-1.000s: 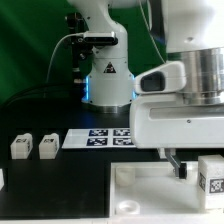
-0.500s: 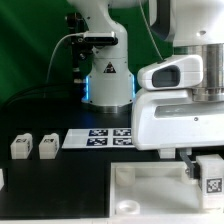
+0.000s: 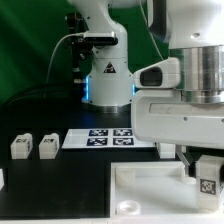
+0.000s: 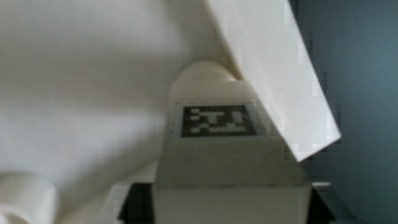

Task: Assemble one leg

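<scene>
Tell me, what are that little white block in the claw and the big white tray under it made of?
The leg looks like matte white plastic, chunky with rounded edges and no shine; its black-and-white tag looks printed or stuck on. The tray seems the same dull white plastic, with moulded raised rims and soft corners. Painted wood cannot be ruled out from these views.

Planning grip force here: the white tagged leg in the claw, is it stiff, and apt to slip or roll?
The leg looks like chunky moulded plastic, so probably stiff. Its smooth faces might slip a little in the claw. The blocky shape, like the spare legs lying on the table, suggests it won't roll.
</scene>
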